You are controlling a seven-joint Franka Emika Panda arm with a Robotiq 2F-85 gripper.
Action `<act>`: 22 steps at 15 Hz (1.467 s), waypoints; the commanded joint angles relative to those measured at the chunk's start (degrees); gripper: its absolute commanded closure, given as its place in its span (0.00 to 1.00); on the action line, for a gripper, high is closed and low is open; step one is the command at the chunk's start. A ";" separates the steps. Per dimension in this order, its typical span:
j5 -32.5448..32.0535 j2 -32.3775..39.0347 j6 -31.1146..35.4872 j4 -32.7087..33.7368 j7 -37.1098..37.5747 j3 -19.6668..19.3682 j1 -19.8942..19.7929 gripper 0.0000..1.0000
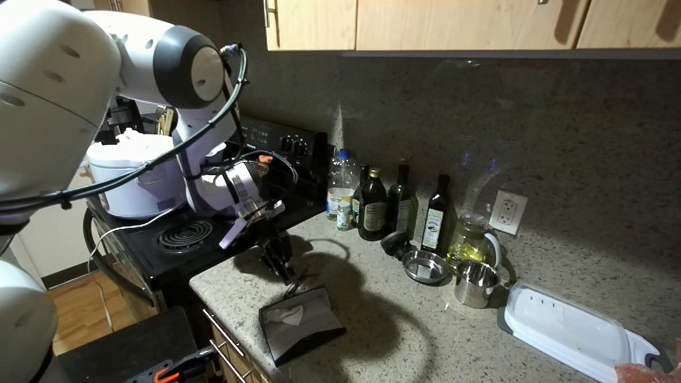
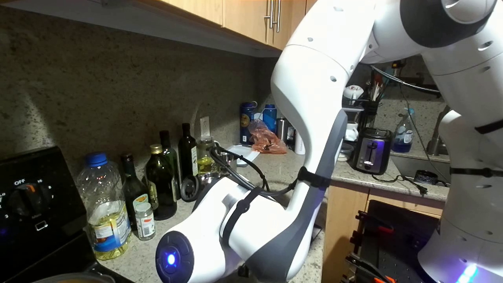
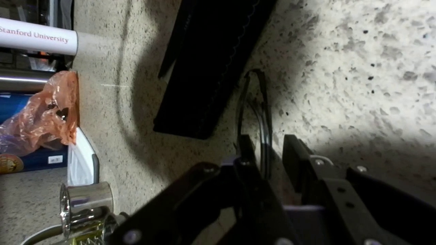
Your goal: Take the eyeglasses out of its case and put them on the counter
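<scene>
Here the gripper [image 3: 269, 144] has its fingers [image 3: 295, 153] parted partway, eyeglasses [image 3: 266, 119] showing between them in the wrist view; touching, can't tell! Case [image 3: 207, 71] just left, on the counter [image 3: 357, 95].

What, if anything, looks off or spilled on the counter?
The round black thing by the bottles: it looks tipped on its side while they stand upright. Can't tell what it is. No spill or damage visible. The open case with glasses beside it fits the task.
</scene>
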 commanded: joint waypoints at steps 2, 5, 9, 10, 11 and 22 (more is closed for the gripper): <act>0.44 -2.11 0.33 -0.55 0.55 1.08 0.76 0.57; 0.95 -4.01 1.61 -1.41 0.37 2.12 0.50 0.40; 1.65 -6.98 2.78 -2.48 0.69 2.75 0.12 0.26; 1.97 -7.74 3.30 -2.83 0.64 2.85 -0.08 0.21; 2.34 -8.49 3.84 -3.16 0.57 2.88 -0.27 0.17; 8.19 -19.73 12.80 -10.42 -1.32 3.55 -2.14 0.00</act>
